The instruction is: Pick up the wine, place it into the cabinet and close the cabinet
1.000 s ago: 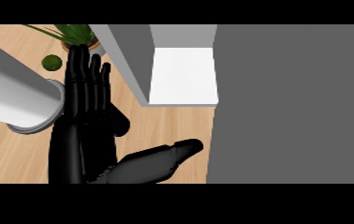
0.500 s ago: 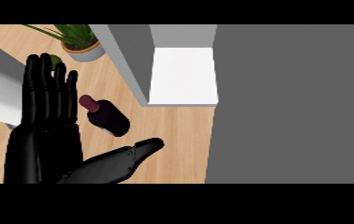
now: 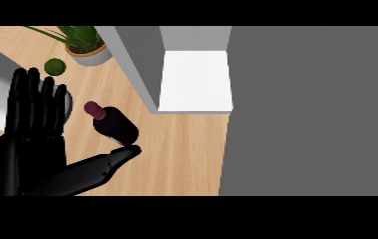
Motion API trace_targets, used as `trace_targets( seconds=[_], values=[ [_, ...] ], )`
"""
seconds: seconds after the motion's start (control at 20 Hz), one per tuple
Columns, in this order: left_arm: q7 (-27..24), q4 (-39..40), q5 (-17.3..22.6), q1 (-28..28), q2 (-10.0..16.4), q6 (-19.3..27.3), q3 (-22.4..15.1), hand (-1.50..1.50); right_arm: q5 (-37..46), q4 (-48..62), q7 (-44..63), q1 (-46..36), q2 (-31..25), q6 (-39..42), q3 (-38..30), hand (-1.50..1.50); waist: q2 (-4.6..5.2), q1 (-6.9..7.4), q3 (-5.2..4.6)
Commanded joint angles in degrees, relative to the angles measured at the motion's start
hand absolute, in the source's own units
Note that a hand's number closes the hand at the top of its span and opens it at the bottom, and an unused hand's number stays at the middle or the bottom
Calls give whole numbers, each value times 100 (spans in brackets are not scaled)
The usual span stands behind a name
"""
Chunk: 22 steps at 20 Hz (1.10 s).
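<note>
open left hand beside the one wine bottle

the left hand (image 3: 33,153) comes in from the lower left edge of the head view. it is spread wide: the fingers (image 3: 35,103) stand straight and close together, pointing to 12 o'clock, and the thumb (image 3: 96,167) is splayed out toward 2 o'clock. it holds nothing. the thumb's tip lies right at the lower end of the wine bottle (image 3: 115,125); whether the two touch cannot be told.

one wine bottle is in view, dark, with a dark red cap at its 11 o'clock end. it sits on the wooden counter (image 3: 181,153), at 3 o'clock from the fingers and at 8 o'clock from the cabinet's white inside (image 3: 196,80).

one cabinet (image 3: 295,108) shows, grey. its door (image 3: 136,65) stands open at the right, its left side wall running from 11 to 5 o'clock just beside the bottle.

one potted plant (image 3: 83,45) stands at 12 o'clock from the bottle, with one small green fruit (image 3: 55,66) at its 7 o'clock. a pale grey thing (image 3: 68,105) peeks out behind the fingers, mostly hidden.
</note>
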Motion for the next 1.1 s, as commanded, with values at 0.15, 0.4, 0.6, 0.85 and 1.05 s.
trace_targets(
  seconds=[0.15, 0.4, 0.6, 0.85, 1.05],
  values=[
    [-930, 593, 1162, 475, 67, -576, 702, -150, -599, -651, 190, 309, -11, 172, -208, -150, 2, -9, 3],
    [-1753, 1245, 1506, 733, -234, -814, 671, -150, -273, -832, 107, 620, 152, 213, 105, -150, -4, -23, 4],
    [-2145, 1420, 1204, 872, -431, -661, 529, -150, -213, -809, 244, 354, 215, 103, 120, -150, -5, -1, 5],
    [-3190, 2704, 1688, 518, -449, -1084, 1152, -150, -236, -505, 222, 39, 221, 124, -14, -150, 6, -10, 2],
    [-3174, 2397, 1825, 892, -416, -1224, 1227, -150, 103, -661, 527, -50, 267, 9, 182, -150, -1, 14, 3]
  ],
)
